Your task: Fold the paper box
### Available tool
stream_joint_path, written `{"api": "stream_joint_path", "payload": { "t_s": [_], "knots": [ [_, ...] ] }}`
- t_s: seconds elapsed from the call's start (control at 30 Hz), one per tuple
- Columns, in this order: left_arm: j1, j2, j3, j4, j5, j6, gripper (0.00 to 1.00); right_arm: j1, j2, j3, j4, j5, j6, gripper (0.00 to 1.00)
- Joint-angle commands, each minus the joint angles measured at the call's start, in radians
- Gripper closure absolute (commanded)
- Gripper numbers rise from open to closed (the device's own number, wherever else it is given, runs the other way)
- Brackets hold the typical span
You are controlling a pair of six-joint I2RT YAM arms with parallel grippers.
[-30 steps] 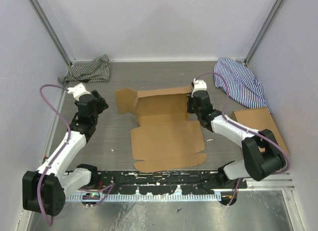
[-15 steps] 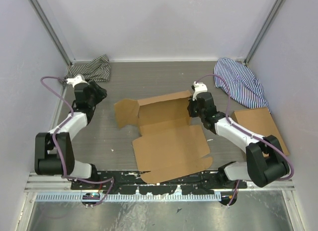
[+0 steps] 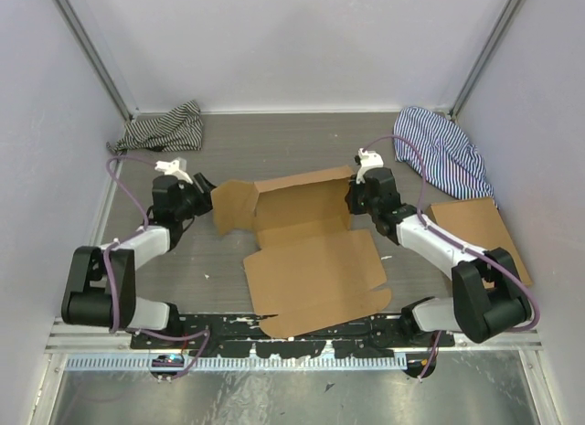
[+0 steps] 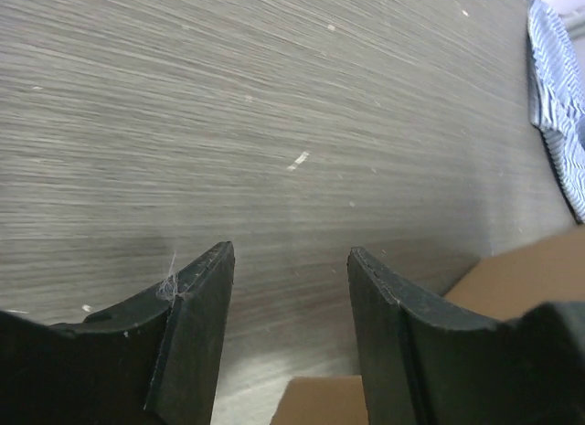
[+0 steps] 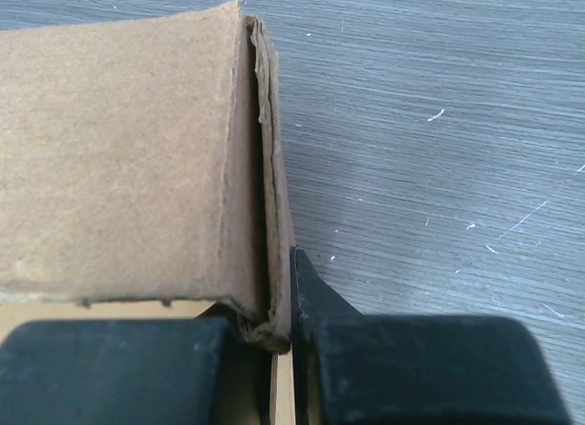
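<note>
The paper box (image 3: 311, 260) is a brown cardboard die-cut lying mid-table, its back part folded up into a shallow tray. My right gripper (image 3: 353, 198) is shut on the tray's upright right wall. In the right wrist view that doubled wall edge (image 5: 271, 169) sits pinched in the right gripper (image 5: 281, 297). My left gripper (image 3: 203, 198) hovers low just left of the box's left flap (image 3: 233, 206), open and holding nothing. The left wrist view shows the left gripper (image 4: 291, 251) with bare table between its fingers and a cardboard corner (image 4: 320, 402) below them.
A black-and-white striped cloth (image 3: 164, 128) lies at the back left. At the back right is a blue striped cloth (image 3: 443, 155), also in the left wrist view (image 4: 553, 105). A flat brown cardboard rectangle (image 3: 475, 228) lies on the right. Enclosure walls stand on three sides.
The left arm has swung in and lowered toward the box's left flap, its jaws narrowing slightly. The box has turned a little on the table. The right gripper keeps its hold.
</note>
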Motion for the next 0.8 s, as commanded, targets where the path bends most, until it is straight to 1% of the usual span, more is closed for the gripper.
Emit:
{"api": "stream_joint_path", "payload": {
  "t_s": [0.0, 0.17, 0.27, 0.33, 0.4, 0.53, 0.67, 0.77],
  "knots": [
    [-0.042, -0.121, -0.038, 0.041, 0.064, 0.040, 0.40, -0.005, 0.009, 0.052, 0.032, -0.026, 0.023, 0.99],
    [-0.141, -0.300, -0.095, -0.045, 0.011, 0.078, 0.40, -0.005, 0.019, 0.056, 0.035, -0.032, 0.022, 0.99],
    [-0.209, -0.383, -0.098, -0.120, -0.005, 0.090, 0.40, -0.005, 0.026, 0.063, 0.030, -0.036, 0.020, 0.99],
    [-0.251, -0.433, -0.103, -0.176, -0.043, 0.103, 0.40, -0.005, 0.026, 0.065, 0.029, -0.039, 0.022, 0.99],
    [-0.284, -0.481, -0.121, -0.203, -0.065, 0.105, 0.40, -0.005, 0.022, 0.065, 0.030, -0.042, 0.024, 0.99],
    [-0.312, -0.508, -0.162, -0.218, -0.095, 0.101, 0.40, -0.005, 0.017, 0.062, 0.037, -0.057, 0.029, 0.99],
    [-0.323, -0.518, -0.157, -0.255, -0.089, 0.087, 0.42, -0.004, 0.015, 0.063, 0.030, -0.061, 0.030, 0.99],
    [-0.338, -0.569, -0.175, -0.290, -0.102, 0.073, 0.42, -0.006, 0.008, 0.065, 0.024, -0.057, 0.026, 0.99]
  ]
}}
